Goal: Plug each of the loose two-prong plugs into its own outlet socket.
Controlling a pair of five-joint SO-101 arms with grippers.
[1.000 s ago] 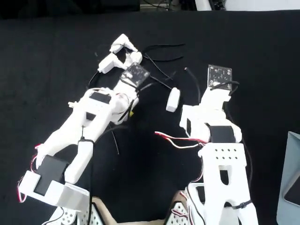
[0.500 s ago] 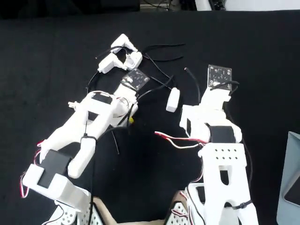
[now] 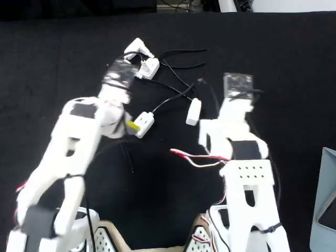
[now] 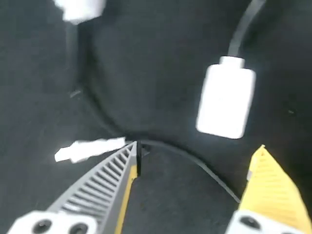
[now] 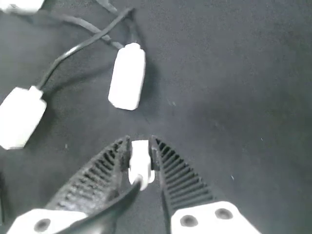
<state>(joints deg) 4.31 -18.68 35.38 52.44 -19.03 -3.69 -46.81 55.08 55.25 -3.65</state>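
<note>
From above we are counting four white connector blocks (image 3: 193, 111) on the counter (image 3: 294, 63); close up, the right fingers (image 5: 170, 165) are pinching a fifth, small plug (image 5: 140, 163), and the left fingers (image 4: 105, 180) are gaping wide, empty.

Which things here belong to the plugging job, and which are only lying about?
Job: small white plug in the right gripper; white cabled block beside the left gripper; second cabled block mid-table; white cluster farther back.
Lying about: grey object at the right edge.

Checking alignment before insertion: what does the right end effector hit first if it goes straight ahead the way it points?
Probably the white corded block lying just ahead of the right end effector, which grips a small white plug; depth is unclear.
</note>
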